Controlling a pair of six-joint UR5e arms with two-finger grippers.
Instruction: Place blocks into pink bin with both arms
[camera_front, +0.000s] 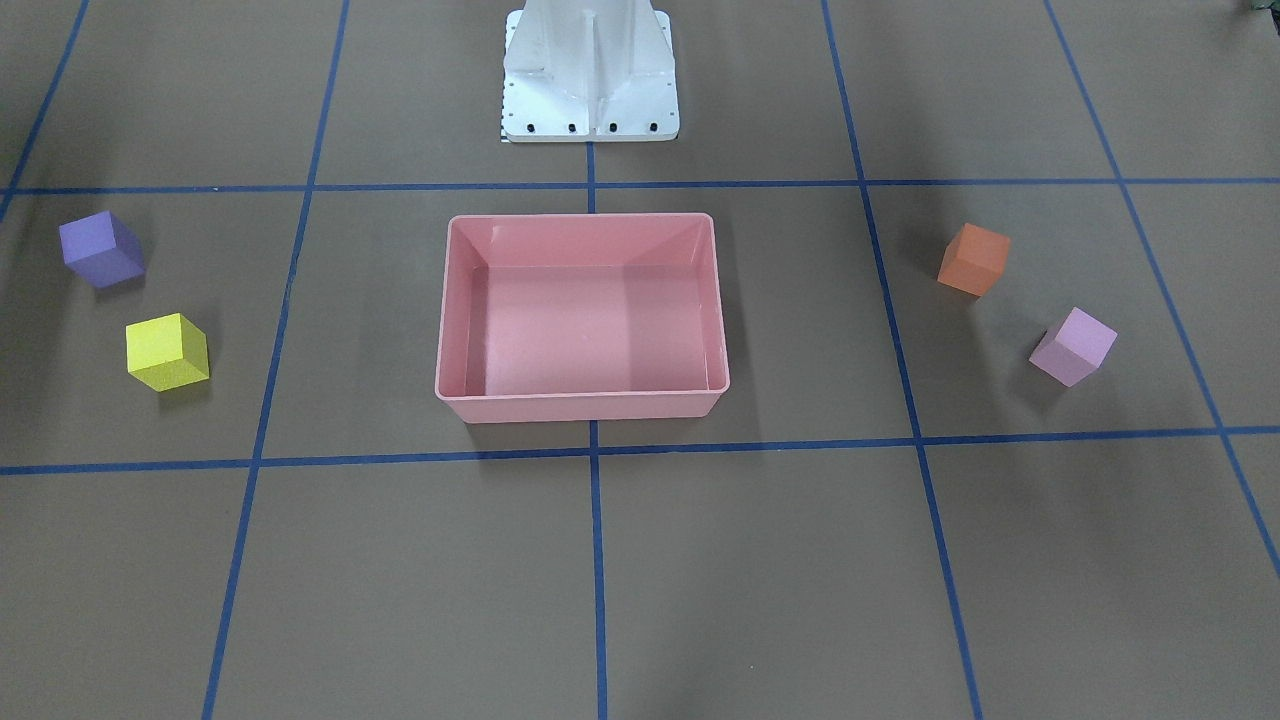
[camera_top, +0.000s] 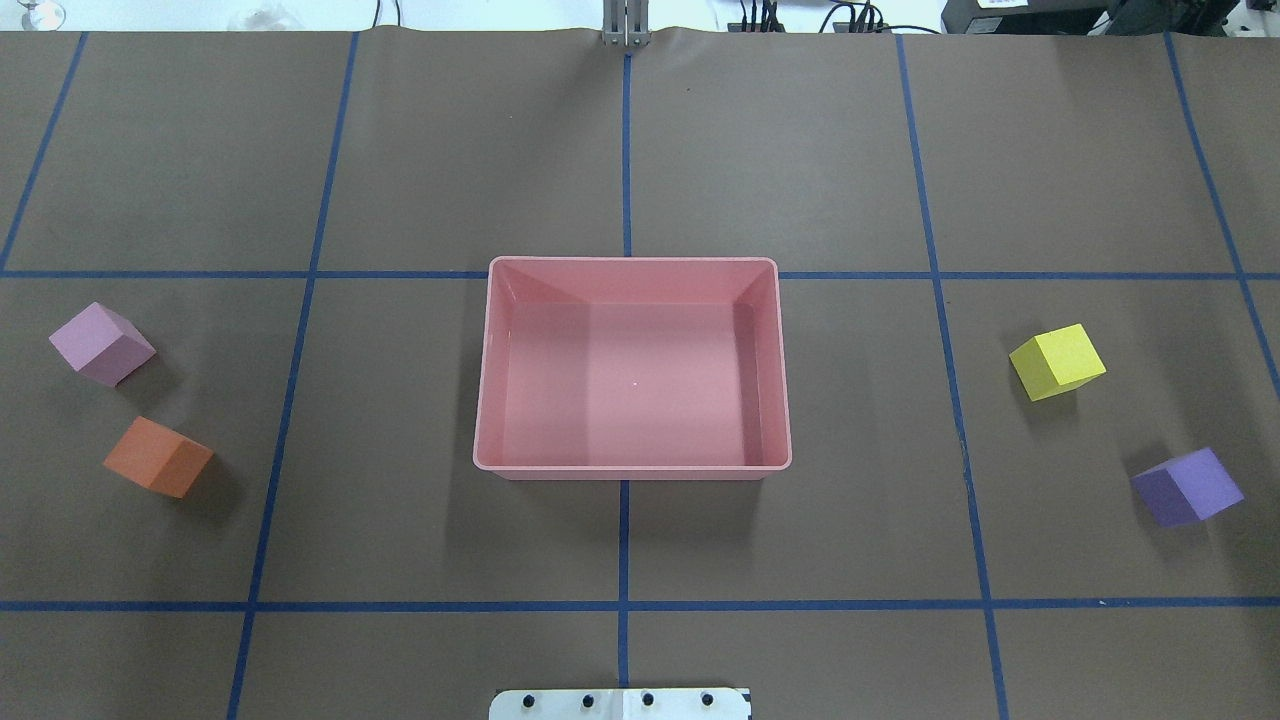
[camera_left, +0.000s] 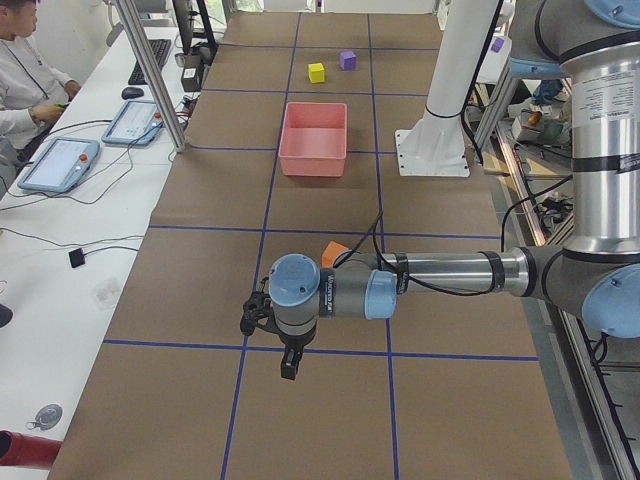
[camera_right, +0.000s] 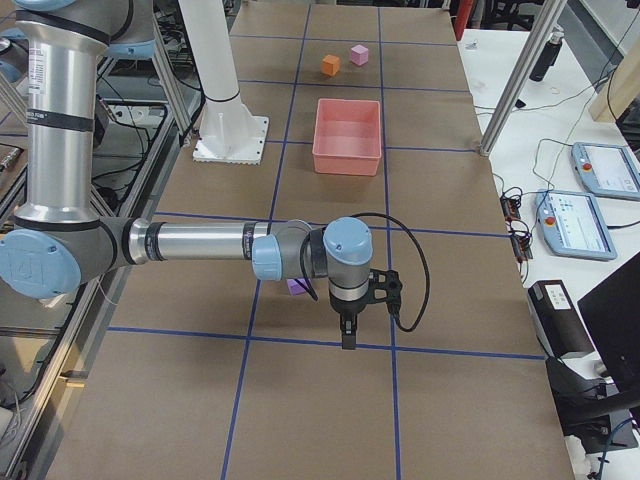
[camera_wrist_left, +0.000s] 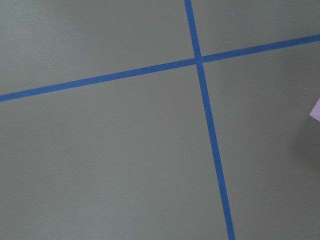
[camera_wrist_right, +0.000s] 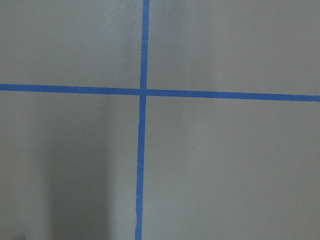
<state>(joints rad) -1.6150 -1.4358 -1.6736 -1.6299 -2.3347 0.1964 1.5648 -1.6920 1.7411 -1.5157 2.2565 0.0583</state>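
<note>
The pink bin (camera_top: 632, 467) stands empty at the table's middle; it also shows in the front view (camera_front: 580, 405). The lilac block (camera_top: 100, 343) and the orange block (camera_top: 158, 457) lie on my left side. The yellow block (camera_top: 1057, 361) and the purple block (camera_top: 1187, 486) lie on my right side. My left gripper (camera_left: 288, 365) points down over bare table beyond the left blocks. My right gripper (camera_right: 347, 335) points down beyond the right blocks. Both show only in side views, so I cannot tell whether they are open or shut. A lilac corner (camera_wrist_left: 316, 109) shows in the left wrist view.
The white robot base (camera_front: 590, 75) stands behind the bin. Blue tape lines grid the brown table cover. An operator (camera_left: 30, 80) sits at a side bench with tablets. Metal frame posts (camera_right: 520, 80) stand at the table's far edge.
</note>
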